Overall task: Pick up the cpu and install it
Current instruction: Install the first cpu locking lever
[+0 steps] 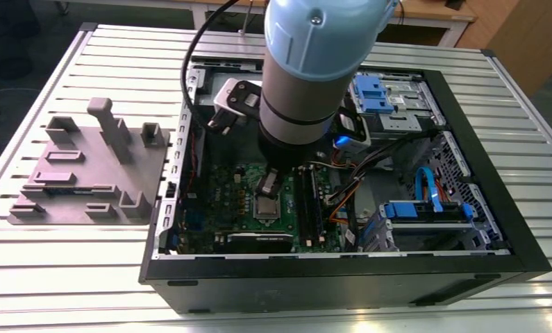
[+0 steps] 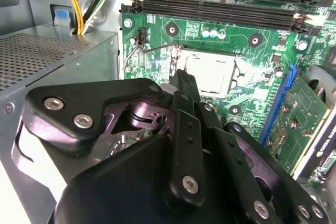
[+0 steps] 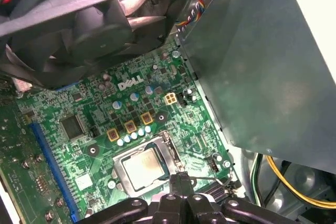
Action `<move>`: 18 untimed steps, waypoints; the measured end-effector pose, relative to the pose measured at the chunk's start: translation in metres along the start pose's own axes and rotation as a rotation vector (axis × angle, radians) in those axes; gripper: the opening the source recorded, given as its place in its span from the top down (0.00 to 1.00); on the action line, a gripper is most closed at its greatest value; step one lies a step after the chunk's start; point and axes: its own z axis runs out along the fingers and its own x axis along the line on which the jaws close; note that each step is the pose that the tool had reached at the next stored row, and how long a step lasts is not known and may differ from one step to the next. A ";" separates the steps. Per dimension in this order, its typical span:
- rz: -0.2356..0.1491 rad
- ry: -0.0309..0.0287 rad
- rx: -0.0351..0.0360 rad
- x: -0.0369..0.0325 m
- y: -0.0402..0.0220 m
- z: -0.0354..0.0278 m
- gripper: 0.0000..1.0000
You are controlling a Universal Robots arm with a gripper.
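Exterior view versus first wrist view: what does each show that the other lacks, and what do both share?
Exterior view: the grey fixture plate, the slatted table and the computer case with its outer walls. First wrist view: the fan blades. Shared: the cpu lying in its socket on the green board, with the shut fingers close beside it.

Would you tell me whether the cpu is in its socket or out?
In. In the first wrist view the cpu lies flat inside the socket frame; the hand beside it holds nothing.
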 end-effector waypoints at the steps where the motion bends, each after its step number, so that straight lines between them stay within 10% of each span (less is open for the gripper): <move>1: 0.000 0.0002 0.0000 -0.0009 -0.0017 -0.0001 0.90; 5: 0.000 0.0003 -0.0004 -0.0059 -0.0121 -0.0001 0.90; 18: 0.000 -0.0001 -0.0005 -0.0223 -0.0149 -0.0031 0.90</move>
